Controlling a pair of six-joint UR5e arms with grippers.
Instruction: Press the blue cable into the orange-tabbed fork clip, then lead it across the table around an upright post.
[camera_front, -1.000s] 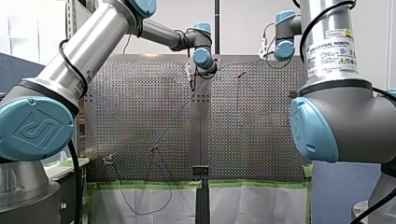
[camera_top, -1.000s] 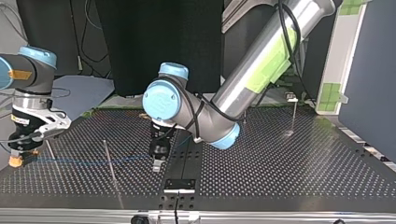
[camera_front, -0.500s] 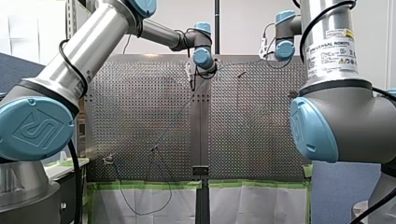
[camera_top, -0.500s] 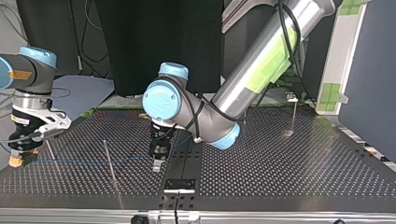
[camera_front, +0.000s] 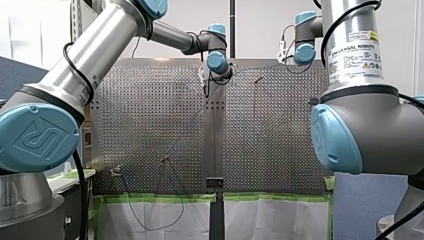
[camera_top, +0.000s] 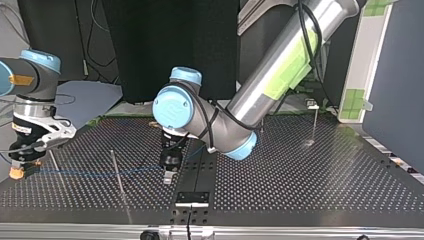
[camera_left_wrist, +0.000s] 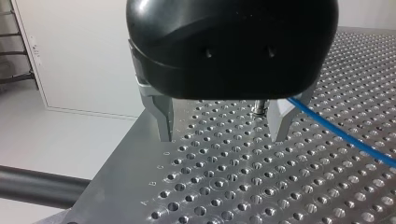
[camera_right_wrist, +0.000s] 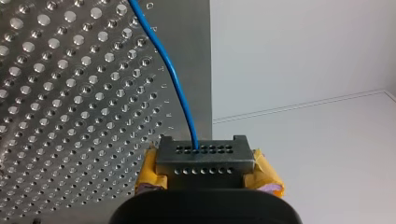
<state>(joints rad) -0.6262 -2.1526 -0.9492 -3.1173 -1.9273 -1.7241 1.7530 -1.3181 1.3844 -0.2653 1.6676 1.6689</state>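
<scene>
Between the fingers of my right gripper (camera_right_wrist: 201, 161): a grey perforated block with the blue cable's end in it is being held. The fingers are pressing on the block's sides, with yellow pads (camera_right_wrist: 148, 171) showing at either side.
Ahead of my right gripper: the cable is curving gently away over the perforated table (camera_right_wrist: 70, 93), close to the table's edge.
My left gripper (camera_left_wrist: 222, 135): it is hanging low over the table, its two metal fingers (camera_left_wrist: 162, 116) standing wide apart and gripping nothing.
Beside my left gripper: the cable is coming out from behind one finger and slanting away over the holes. Whether it is touching that finger cannot be told.
Ahead of my left gripper: a small metal stud (camera_left_wrist: 259, 107) is showing on the table, close to the finger the cable is passing.
Between the two grippers: in the top view the cable is stretching low over the table from one gripper to the other, crossing a thin upright post (camera_top: 116, 170). Which side of it the cable is passing cannot be told.
Just beside my right gripper: a second post (camera_top: 54, 164) is standing near the cable's held end.
Well beyond my left gripper: a third post (camera_top: 314, 122) is standing on the side away from my right gripper, well apart from the cable.
</scene>
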